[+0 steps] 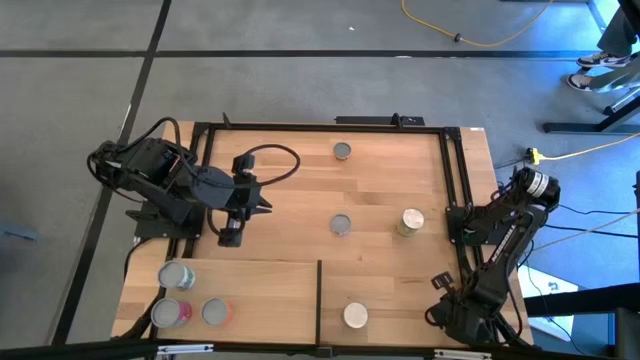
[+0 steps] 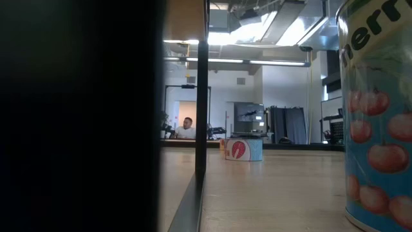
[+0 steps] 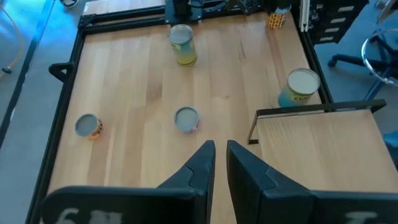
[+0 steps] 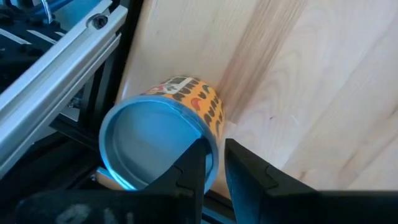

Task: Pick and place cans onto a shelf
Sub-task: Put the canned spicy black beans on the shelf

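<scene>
Hovering the left gripper (image 1: 231, 233) just past the shelf (image 1: 262, 300), fingers nearly pressed together, empty. Showing three cans (image 1: 175, 275) on the shelf, four loose cans (image 1: 341, 225) right of it. Nosing the right gripper (image 4: 214, 146), far right of the shelf, against an upright orange can (image 4: 180, 118); grip impossible to tell.

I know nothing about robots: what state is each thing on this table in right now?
Raised light-wood shelf: holds three upright tins.
Two silver-topped tins: upright on the wood-plank table.
Yellow-green-labelled tin: upright.
Cream-topped tin: upright, beside the shelf.
Orange-labelled tin: by the table's edge, upright.
Left gripper: shut, empty, above the table.
Right gripper: at the orange-labelled tin.
</scene>
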